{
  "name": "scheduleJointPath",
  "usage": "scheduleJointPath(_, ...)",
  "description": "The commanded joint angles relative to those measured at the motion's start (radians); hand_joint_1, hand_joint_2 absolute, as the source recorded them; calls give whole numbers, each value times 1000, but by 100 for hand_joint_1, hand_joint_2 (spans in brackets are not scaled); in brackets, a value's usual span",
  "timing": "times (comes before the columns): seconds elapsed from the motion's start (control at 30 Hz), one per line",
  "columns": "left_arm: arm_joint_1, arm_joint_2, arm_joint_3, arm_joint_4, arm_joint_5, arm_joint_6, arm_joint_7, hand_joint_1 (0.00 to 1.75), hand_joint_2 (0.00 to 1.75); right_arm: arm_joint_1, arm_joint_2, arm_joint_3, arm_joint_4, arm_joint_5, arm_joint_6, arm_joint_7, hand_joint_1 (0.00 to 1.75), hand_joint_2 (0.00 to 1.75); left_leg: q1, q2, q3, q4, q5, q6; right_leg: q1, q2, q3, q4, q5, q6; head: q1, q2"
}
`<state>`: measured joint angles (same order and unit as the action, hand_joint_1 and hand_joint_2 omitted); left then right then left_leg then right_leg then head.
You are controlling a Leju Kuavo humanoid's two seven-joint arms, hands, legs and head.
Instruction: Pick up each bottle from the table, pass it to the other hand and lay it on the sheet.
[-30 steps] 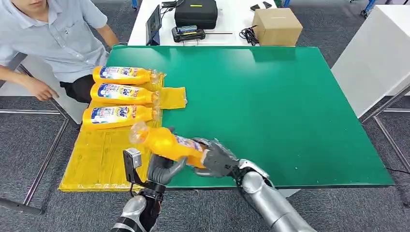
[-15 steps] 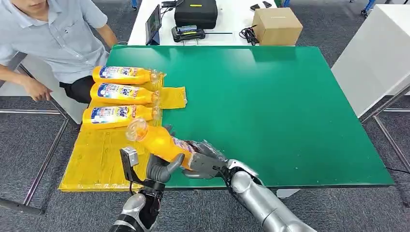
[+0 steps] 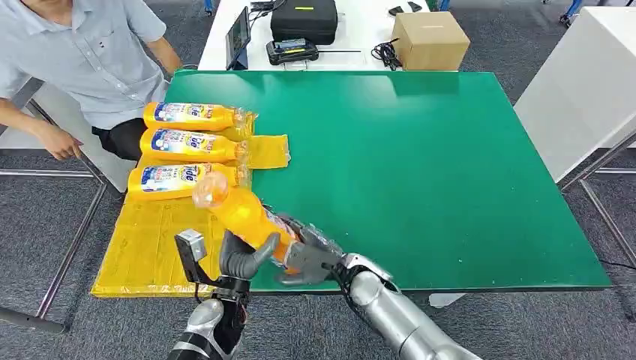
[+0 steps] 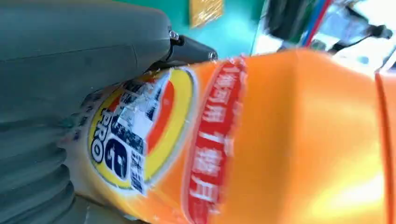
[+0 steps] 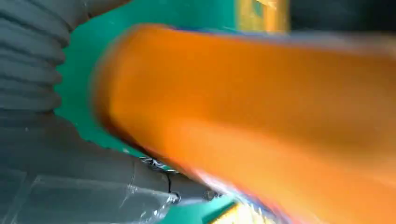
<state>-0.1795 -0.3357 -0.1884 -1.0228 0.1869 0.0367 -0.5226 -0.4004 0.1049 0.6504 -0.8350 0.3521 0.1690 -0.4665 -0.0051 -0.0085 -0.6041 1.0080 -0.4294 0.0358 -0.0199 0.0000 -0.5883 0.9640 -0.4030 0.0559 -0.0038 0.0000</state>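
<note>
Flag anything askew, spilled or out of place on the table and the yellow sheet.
Nothing spilled or damaged. The three laid bottles lie side by side on the yellow sheet. The sheet's far corner juts onto the green table. The fourth bottle is tilted, held in the left hand.

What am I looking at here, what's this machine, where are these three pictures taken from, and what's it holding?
This is a humanoid robot with two silver arms ending in fingered hands. The wide picture comes from a camera high on its body, looking down at a green table. The two blurry close-ups come from cameras at its wrists, just behind each hand.

On the table's left side lies a yellow sheet with three orange detergent bottles lying side by side. A person sits beside them.

The robot holds a fourth orange bottle above the table's near edge. The left hand grips it, and the right hand has opened at its lower end, apparently passing it across.
</note>
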Motion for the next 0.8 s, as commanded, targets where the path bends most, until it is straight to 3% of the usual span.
scheduleJointPath(0.03, 27, 18, 62, -130, -35, 28, -9, 175, 175, 56, 9, -10, 47, 3, -20, 5, 0, 0, 2, 2, 5, 0, -2, -2, 2, 1, 4, 0, -2, -3, 0, 0)
scheduleJointPath(0.13, 38, 18, 69, -153, -74, 59, -16, 175, 175, 69, 7, -25, 36, 17, -36, 7, 0, 0, 1, 0, 2, 0, -1, -2, 1, 0, 2, -1, -1, -2, 0, 0)
scheduleJointPath(0.17, 39, 25, 64, -162, -132, 105, -14, 175, 175, 78, 4, -36, 25, 29, -53, 12, 0, 175, 2, 1, 4, 0, -2, -2, 2, 0, 4, 0, -2, -3, 0, 0)
scheduleJointPath(0.27, 54, 35, 71, -202, -260, 181, 5, 175, 175, 115, -4, -74, -23, 59, -88, 27, 0, 175, 2, 0, 4, 0, -2, -3, 2, -1, 4, 0, -2, -3, 0, 0)
scheduleJointPath(0.3, 62, 36, 70, -227, -425, 268, 40, 175, 175, 142, -13, -97, -54, 79, -101, 37, 0, 175, 1, 0, 3, 0, -1, -2, 2, -1, 3, 0, -2, -3, 0, 0)
scheduleJointPath(0.33, 75, 25, 86, -257, -450, 257, 55, 175, 175, 159, -20, -107, -72, 90, -99, 38, 0, 175, 2, 1, 5, 0, -2, -3, 2, 0, 5, 0, -2, -3, 0, 0)
scheduleJointPath(0.37, 71, 38, 77, -262, -671, 340, 104, 175, 175, 175, -23, -130, -87, 107, -102, 35, 0, 175, 1, 0, 2, 0, -1, -2, 1, -1, 2, 0, -2, -2, 0, 0)
scheduleJointPath(0.73, 71, 26, 102, -269, -690, 317, 109, 175, 175, 177, -19, -142, -93, 118, -96, 33, 0, 175, 1, 0, 3, 0, -2, -2, 2, -1, 3, 0, -2, -3, 0, 0)
scheduleJointPath(0.8, 46, 76, 62, -240, -994, 406, 188, 106, 175, 176, -21, -155, -91, 124, -90, 28, 0, 175, 1, 2, 3, 0, -2, -2, 1, 1, 3, 0, -2, -3, 0, 0)
